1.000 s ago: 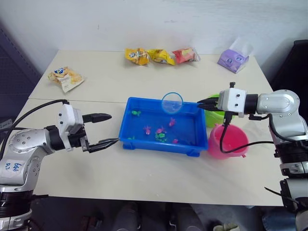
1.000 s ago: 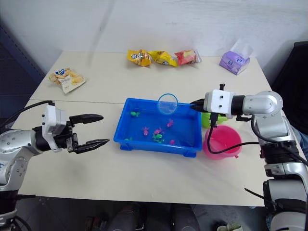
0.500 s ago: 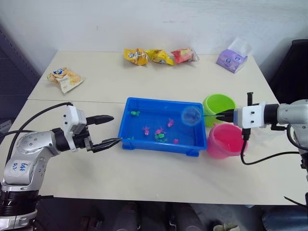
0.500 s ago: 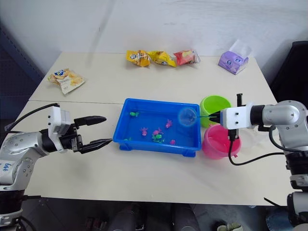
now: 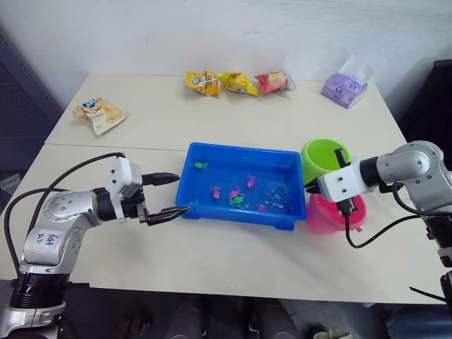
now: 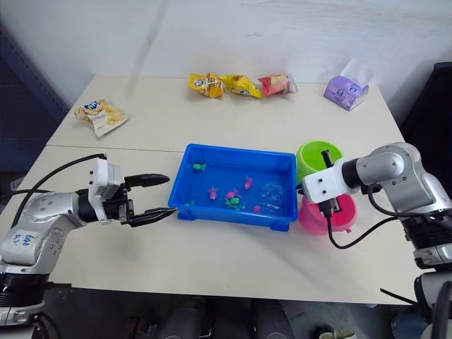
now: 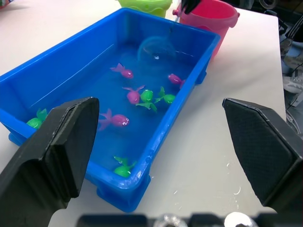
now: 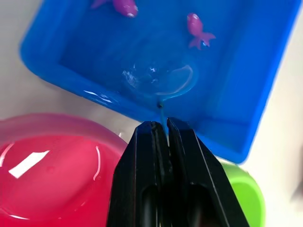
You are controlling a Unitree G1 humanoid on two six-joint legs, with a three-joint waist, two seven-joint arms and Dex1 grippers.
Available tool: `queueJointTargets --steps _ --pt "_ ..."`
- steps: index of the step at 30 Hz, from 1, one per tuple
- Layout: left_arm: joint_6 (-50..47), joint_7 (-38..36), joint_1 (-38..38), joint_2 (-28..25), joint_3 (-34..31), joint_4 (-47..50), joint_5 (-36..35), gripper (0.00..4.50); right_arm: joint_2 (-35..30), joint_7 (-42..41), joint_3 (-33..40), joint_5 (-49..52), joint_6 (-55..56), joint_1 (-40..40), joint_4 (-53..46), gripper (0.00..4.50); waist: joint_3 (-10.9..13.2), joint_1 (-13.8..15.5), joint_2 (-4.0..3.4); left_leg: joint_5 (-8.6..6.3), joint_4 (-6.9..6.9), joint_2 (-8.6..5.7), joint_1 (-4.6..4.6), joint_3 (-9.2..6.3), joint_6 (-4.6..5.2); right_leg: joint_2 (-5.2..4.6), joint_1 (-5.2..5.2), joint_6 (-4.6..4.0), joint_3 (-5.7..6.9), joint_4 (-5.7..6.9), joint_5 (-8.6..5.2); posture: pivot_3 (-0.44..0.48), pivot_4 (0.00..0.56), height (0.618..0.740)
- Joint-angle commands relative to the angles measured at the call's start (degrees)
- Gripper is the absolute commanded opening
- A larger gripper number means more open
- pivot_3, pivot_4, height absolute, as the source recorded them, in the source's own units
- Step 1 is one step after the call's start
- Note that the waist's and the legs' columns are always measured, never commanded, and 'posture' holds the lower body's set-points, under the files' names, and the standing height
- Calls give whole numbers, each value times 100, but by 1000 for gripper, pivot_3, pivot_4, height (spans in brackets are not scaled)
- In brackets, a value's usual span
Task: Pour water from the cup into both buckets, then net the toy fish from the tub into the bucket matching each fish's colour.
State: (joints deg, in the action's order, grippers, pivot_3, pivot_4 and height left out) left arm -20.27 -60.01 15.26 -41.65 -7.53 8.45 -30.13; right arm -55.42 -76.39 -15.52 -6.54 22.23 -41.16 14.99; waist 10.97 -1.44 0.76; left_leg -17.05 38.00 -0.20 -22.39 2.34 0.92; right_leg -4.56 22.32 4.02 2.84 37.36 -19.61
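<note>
The blue tub (image 5: 240, 149) holds water and several small toy fish, pink ones (image 5: 252, 181) and green ones (image 5: 200, 166). My right gripper (image 8: 160, 126) is shut on the thin handle of the net. The net's hoop (image 5: 275, 192) is dipped into the water at the tub's right end, with no fish inside it. The green bucket (image 5: 321, 152) and the pink bucket (image 5: 326, 216) stand just right of the tub; the pink one (image 8: 47, 161) holds water. My left gripper (image 5: 181, 194) is open, close to the tub's left end. The cup is out of view.
Three snack packets (image 5: 239, 82) lie along the table's far edge, with a purple tissue pack (image 5: 342, 88) at the far right. Another snack bag (image 5: 99, 115) lies at the far left. A black cable hangs from my right wrist over the pink bucket.
My right gripper carried the net from above the tub's far rim to the right and down into the water. My left gripper moved closer to the tub's left end.
</note>
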Motion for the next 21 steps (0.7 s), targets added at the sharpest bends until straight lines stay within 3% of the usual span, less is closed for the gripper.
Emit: queueJointTargets --steps 1,15,21 --pt "198 -71 95 38 83 -9 93 4485 -24 -122 121 211 -359 94 -359 0 0 0 0 0 1 0 0 0 0 0 0 0 0 1 0 0 150 740" --pt "382 -250 288 110 237 -348 268 4485 172 113 775 1313 -2424 797 -1010 0 0 -11 0 0 4 1 1 0 0 0 -1 0 0 5 0 0 150 740" --pt "385 -296 377 86 237 -399 317 4485 148 189 495 828 -1773 779 -890 0 0 -4 0 0 4 1 1 0 0 0 0 0 0 6 0 0 150 740"
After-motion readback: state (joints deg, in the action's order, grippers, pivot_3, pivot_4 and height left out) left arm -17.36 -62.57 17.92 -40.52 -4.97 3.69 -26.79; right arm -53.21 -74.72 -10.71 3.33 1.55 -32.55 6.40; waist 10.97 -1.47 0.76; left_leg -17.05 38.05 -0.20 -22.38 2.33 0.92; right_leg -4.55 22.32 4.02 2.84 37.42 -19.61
